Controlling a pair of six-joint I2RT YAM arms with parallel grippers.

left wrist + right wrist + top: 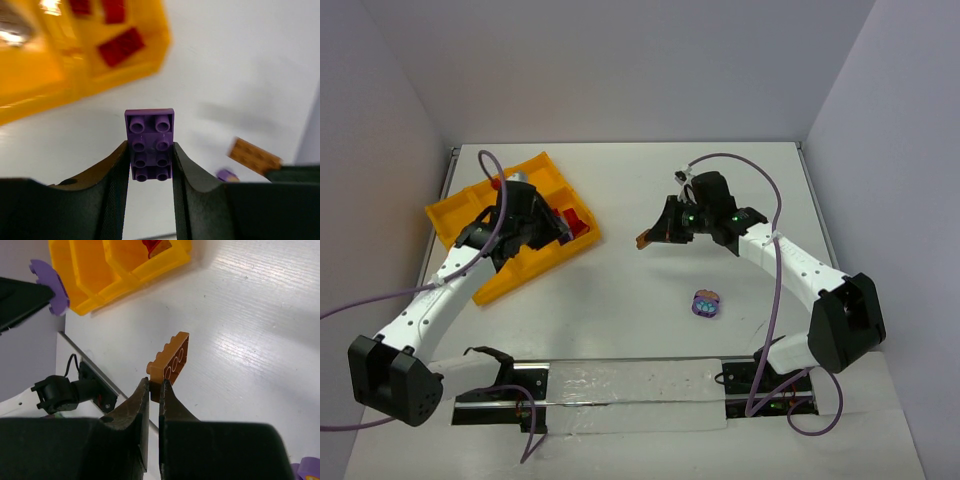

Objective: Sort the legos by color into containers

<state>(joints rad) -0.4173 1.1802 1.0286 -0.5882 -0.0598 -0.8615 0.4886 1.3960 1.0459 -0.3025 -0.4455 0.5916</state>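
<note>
Left gripper (149, 150): clamped on a purple plate (150, 142); the fingers pinch its long sides, and about half of it sticks out past the tips.
Right gripper (154, 387): clenched on an orange brick (170, 362) by its lower end only; most of the brick projects free.
Tray (455, 215): yellow-orange, on the far-left part of the table (640, 290). The left gripper hangs at its right-hand side; the right gripper is well apart, toward the middle.
Red bricks (575, 222): lying in a cell at the tray's right corner.
Purple cluster (706, 303): loose on the table near the right arm, not yet sorted.
Step in hand (judged): carrying the purple and orange pieces to their cells.
Handling advice: choose cells other than the red one. Bring the arms in one at a time. Lower each piece inside the cell walls before letting go. The thin end-grip on the orange brick would likely twist if swung fast.
</note>
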